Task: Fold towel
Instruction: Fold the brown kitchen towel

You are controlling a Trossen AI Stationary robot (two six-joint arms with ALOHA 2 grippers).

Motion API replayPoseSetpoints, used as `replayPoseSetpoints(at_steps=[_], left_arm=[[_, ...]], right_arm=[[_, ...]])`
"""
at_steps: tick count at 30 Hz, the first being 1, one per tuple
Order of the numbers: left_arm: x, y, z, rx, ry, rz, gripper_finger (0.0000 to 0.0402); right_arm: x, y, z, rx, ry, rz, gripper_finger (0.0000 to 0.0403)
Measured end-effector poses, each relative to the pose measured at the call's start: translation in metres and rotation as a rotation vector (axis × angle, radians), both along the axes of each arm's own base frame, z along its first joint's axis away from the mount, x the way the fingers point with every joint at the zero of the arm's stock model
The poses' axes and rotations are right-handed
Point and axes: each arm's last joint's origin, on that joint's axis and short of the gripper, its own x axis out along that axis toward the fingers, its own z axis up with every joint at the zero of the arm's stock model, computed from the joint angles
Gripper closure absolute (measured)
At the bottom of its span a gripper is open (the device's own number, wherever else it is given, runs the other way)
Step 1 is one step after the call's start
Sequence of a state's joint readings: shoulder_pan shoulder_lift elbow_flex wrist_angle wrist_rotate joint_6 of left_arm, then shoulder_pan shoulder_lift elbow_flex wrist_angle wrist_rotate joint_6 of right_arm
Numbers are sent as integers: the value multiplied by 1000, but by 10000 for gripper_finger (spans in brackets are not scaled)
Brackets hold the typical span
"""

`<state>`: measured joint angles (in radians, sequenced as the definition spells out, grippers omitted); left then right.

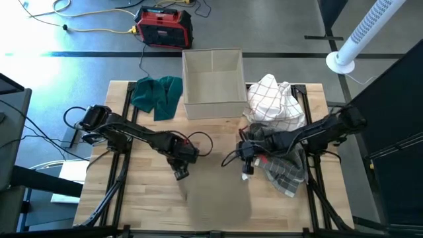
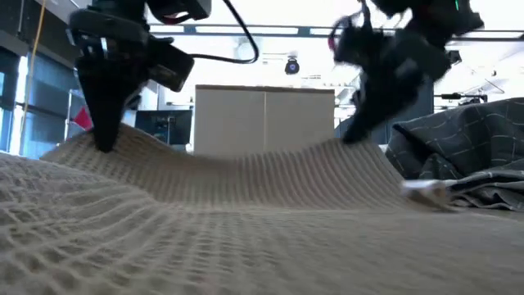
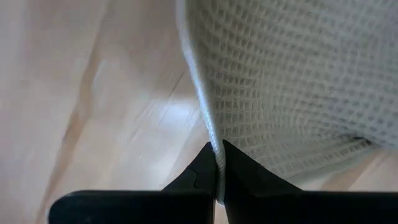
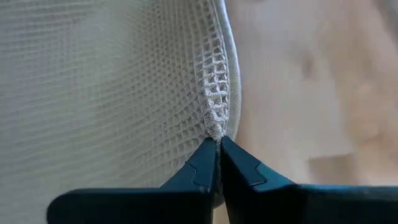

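Waffle-weave cloth fills the foreground of the low view: the beige towel [image 2: 246,221] lies spread on the pale wooden tabletop [image 1: 132,198], its far edge raised at two corners and sagging between them. Seen from above, the towel sits at the middle front of the tabletop, between the two arms. At its left far corner the left hand [image 1: 180,173] has its fingers pressed together on the hem, and the left wrist view shows the edge pinched between the dark tips. At the right far corner the right hand [image 1: 246,169] likewise pinches the towel, the weave bunched where the tips meet in the right wrist view. Behind the towel stands an open beige box [image 1: 213,82]. A teal cloth [image 1: 157,94] lies crumpled at the back left of the tabletop, a white checked cloth [image 1: 276,101] is heaped at the back right, and a grey plaid cloth [image 1: 285,172] lies beside the right arm. Beyond the tabletop, on the grey floor, sit a red and black device [image 1: 164,28] with yellow cables and a white tower fan [image 1: 362,33].
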<state>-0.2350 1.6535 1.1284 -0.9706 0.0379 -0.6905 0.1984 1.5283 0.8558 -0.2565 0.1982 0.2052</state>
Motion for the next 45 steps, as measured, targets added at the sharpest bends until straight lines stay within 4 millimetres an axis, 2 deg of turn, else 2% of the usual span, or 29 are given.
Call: replayPoseSetpoints(at_steps=[6, 10, 13, 16, 19, 24, 36, 45], left_arm=[[-10, 4, 13, 87, 118, -33, 402], [-8, 10, 31, 243, 116, -57, 402], [-4, 17, 43, 309, 101, -70, 401], [0, 24, 48, 358, 78, -71, 401], [5, 29, 49, 399, 30, -51, 401], [8, 24, 46, 351, -12, -37, 401], [3, -34, 46, 278, -157, 13, 401], [4, -65, 26, 214, -117, 16, 401]], right_arm=[[12, 3, 67, -146, -90, 21, 402], [17, 2, 90, -246, -126, 15, 402], [16, -2, 97, -278, -97, 16, 403], [14, -5, 94, -298, -58, 4, 403], [9, -11, 84, -340, 8, -23, 403], [-3, -12, 63, -315, 133, -24, 403], [-27, 24, 27, -196, 239, 130, 403], [-30, 53, 26, -96, 184, 249, 403]])
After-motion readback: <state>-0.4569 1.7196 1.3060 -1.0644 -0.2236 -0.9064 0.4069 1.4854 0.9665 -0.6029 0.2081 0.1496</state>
